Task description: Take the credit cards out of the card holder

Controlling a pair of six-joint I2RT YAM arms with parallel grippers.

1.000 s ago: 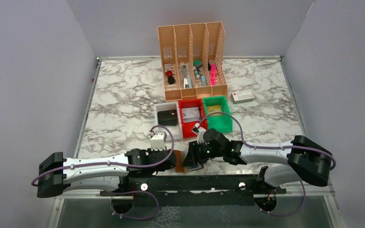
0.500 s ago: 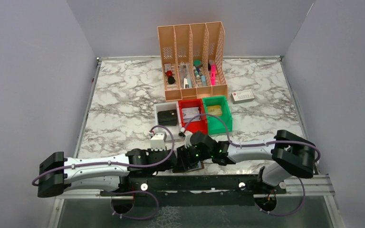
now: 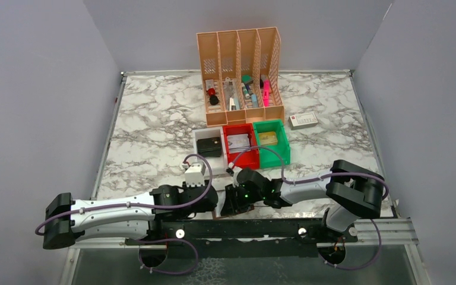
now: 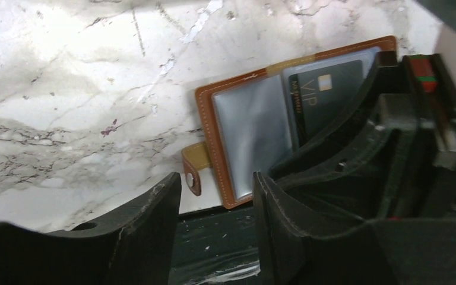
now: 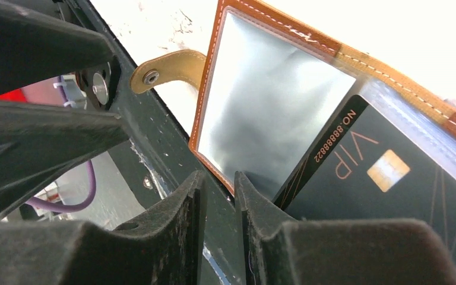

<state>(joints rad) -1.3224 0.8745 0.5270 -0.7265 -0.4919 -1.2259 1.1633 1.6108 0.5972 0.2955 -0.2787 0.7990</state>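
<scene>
Left jaws have parted beside the card holder (image 4: 246, 133); right jaws narrowed.

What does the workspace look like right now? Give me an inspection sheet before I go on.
Surface: white marbled table; nothing spilled.
Job's things: card holder lies open at the near edge; a dark VIP card sits in its clear sleeve.
Clutter: peach file rack with pens; white bin holding a black case; red bin; green bin; white box.
Grippers: left gripper open, holding nothing; right gripper nearly closed at the holder's edge, grip cannot be told.
Cables: purple cables loop off both wrists.
Surroundings: grey walls on three sides.
</scene>
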